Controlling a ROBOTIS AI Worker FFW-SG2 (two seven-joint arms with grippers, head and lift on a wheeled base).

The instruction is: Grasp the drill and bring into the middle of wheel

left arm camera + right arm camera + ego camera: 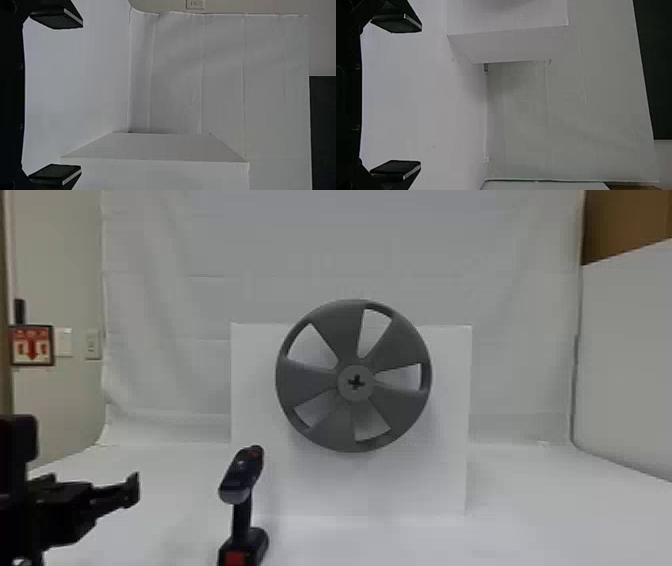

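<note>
Plainly, left hand (pixel 126 492), right hand (pixel 420 96) spread wide, empty, drill (pixel 242 510) upright, wheel (pixel 356 390) on white box (pixel 320 490)

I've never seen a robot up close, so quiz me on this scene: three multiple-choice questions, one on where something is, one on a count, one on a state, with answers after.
1. In the head view, where is the drill?
A) Up and to the right of the wheel
B) Down and to the left of the wheel
C) In the middle of the wheel

2. How many openings lie between the wheel's spokes?
A) Three
B) Eight
C) Five

3. How is the left gripper?
A) Open, with nothing held
B) Shut on the drill
C) Shut, with nothing held

Answers:
1: B, the head view shows it lower than the wheel and off to its left.
2: C, five gaps can be counted around the hub.
3: A, the left wrist view shows its two fingers wide apart and nothing between them.
</note>
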